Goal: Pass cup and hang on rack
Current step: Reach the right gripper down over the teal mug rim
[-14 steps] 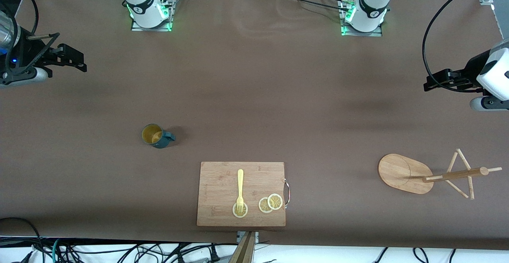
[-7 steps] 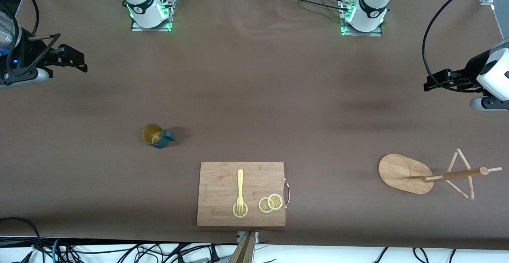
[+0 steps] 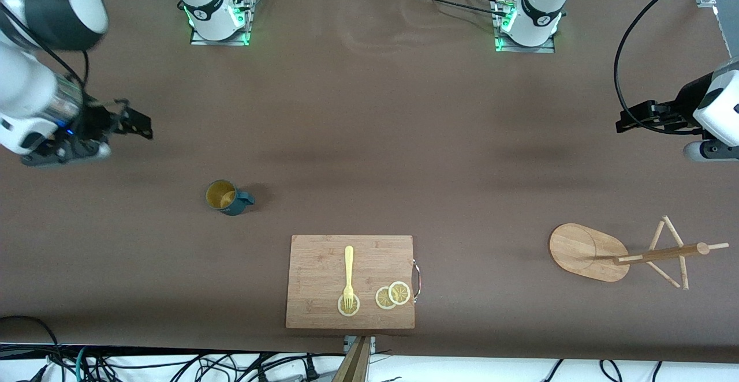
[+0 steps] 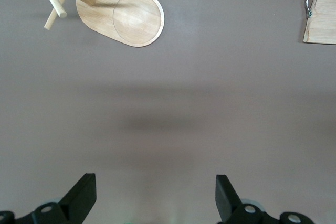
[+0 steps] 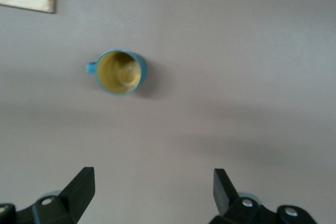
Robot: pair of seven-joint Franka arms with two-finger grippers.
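So the cup [image 3: 226, 197] sits upright on the brown table [image 3: 369, 139], toward the right arm's end, yellow inside showing and its teal handle pointing toward the cutting board's side. Nothing is touching it and there's bare table all around it. The right gripper [image 3: 135, 126] hangs in the air over the table at that same end, well apart from the cup, fingers spread wide with nothing between them; in the right wrist view the two dark fingertips [image 5: 79, 187] frame bare table, with the cup [image 5: 121, 72] farther out.

The rack [image 3: 589, 252] stands at the left arm's end, oval bamboo base flat on the table, post and thin pegs sticking up from it. The left gripper [image 3: 626, 121] waits in the air over the table at that end, jaws also wide apart and holding nothing.

Only other stuff: a wooden cutting board [image 3: 323, 278] nearer the front camera than the cup, roughly midway between cup and rack. On it lie a yellow fork [image 3: 348, 272] and some lemon slices [image 3: 392, 295], and the fork's tines rest on one slice.
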